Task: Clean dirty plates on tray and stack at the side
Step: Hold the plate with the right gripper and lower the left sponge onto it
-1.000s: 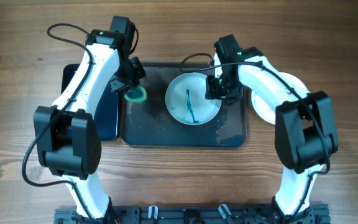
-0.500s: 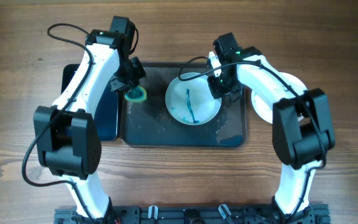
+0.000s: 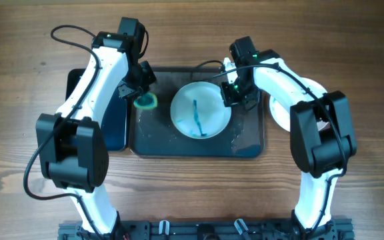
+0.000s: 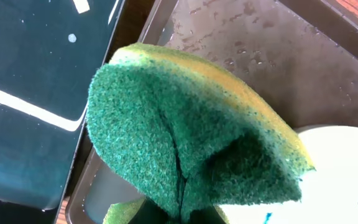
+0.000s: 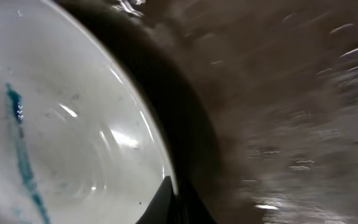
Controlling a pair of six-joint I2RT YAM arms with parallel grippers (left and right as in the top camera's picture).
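**Smeared plate held at its rim, sponge at the tray's left edge**

The plate (image 3: 185,110) lies in the middle of the tray (image 3: 199,151), with a blue smear (image 3: 197,119) across its centre. The right gripper (image 3: 234,95) has its jaws closed at the plate's right rim and seems to pinch it, though the wrist view is blurred. The left gripper (image 3: 139,95) clamps a green-and-yellow sponge (image 4: 185,130) by the tray's left edge, near the black tray (image 3: 114,127).
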